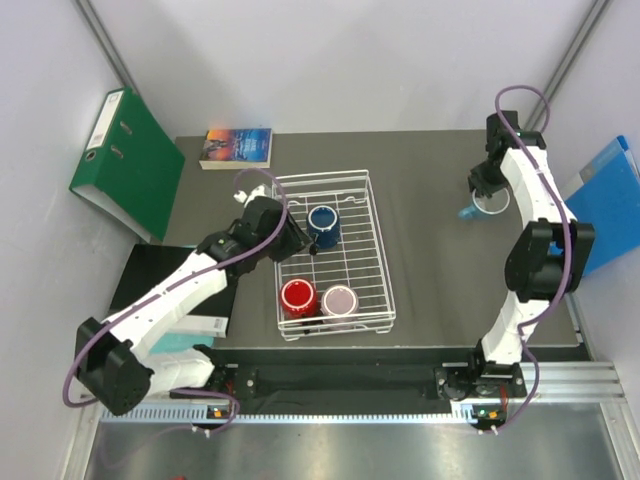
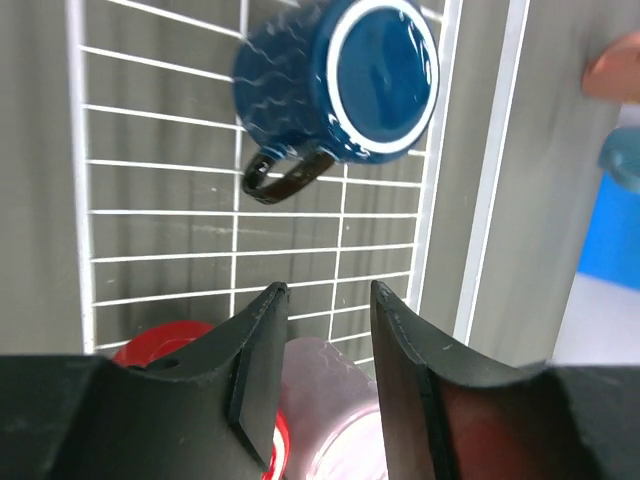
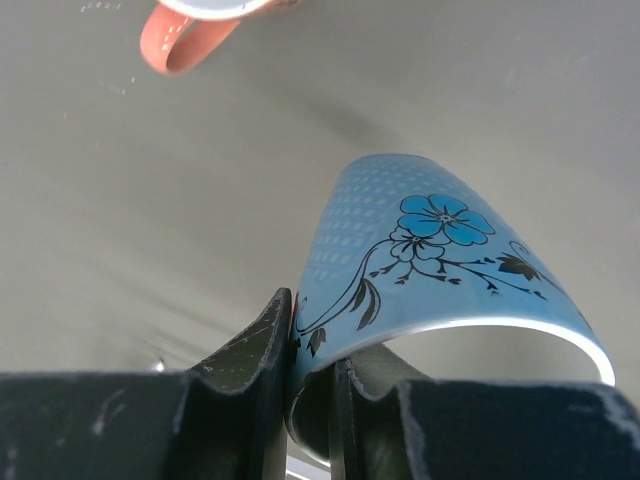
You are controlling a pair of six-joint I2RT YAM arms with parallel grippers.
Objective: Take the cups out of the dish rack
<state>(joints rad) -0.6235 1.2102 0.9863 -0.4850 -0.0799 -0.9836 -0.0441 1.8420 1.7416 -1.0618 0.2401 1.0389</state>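
Observation:
The white wire dish rack (image 1: 372, 232) stands mid-table and holds three cups: dark blue (image 1: 323, 224), red (image 1: 298, 297) and pale mauve (image 1: 340, 300). My left gripper (image 1: 307, 245) hovers open inside the rack's left half. In the left wrist view its gripper (image 2: 325, 300) has empty jaws above the mauve cup (image 2: 320, 410), with the red cup (image 2: 150, 350) beside it and the blue cup (image 2: 340, 85) ahead on the rack (image 2: 160, 215). At the far right my right gripper (image 3: 310, 320) is shut on the rim of the teal flowered cup (image 3: 430, 260), also visible from above (image 1: 490, 206). A salmon-pink cup (image 3: 185, 40) stands just beyond it.
A green binder (image 1: 125, 165) leans at the back left and a book (image 1: 237, 147) lies behind the rack. A blue folder (image 1: 610, 195) stands at the right edge. A black sheet (image 1: 150, 275) lies under the left arm.

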